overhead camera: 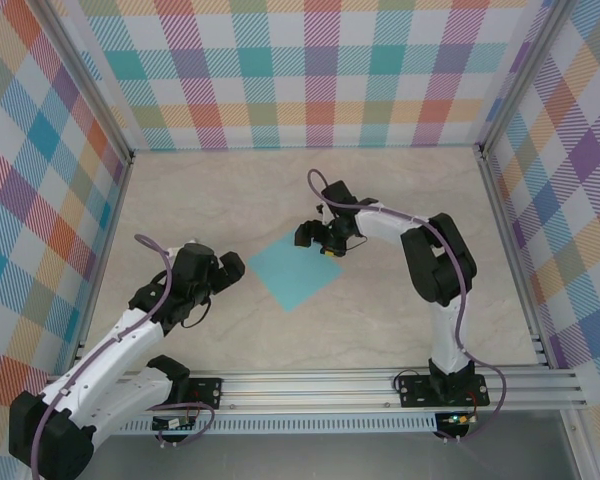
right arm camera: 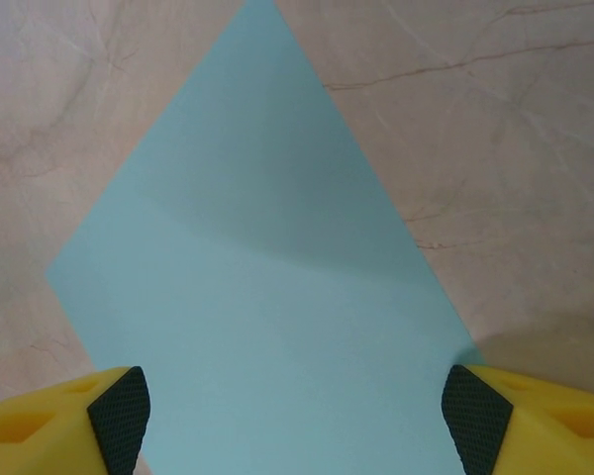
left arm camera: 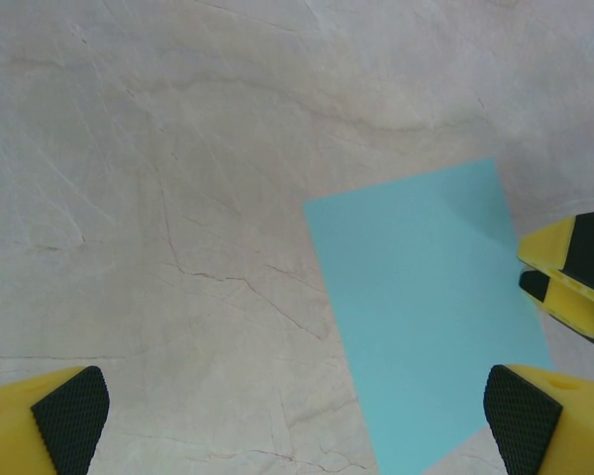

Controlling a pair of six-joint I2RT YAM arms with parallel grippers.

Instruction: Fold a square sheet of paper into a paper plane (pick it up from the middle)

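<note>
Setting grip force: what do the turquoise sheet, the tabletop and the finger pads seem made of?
Sheet: thin matte paper, seemingly; flat, sharp-edged, no gloss.
Tabletop: smooth beige with dark veins; stone or printed laminate, cannot tell.
Right finger pads: black, finely dotted texture, probably rubber, on yellow plastic-looking fingers.

My left arm, right arm: white link shells, black joint housings. Lilac cable runs along each, looping free above wrist. Left gripper, right gripper: black bodies. Fingers: yellow plastic, wedge-shaped. Pads: black, fine diamond texture. Bases: black plates.
</note>
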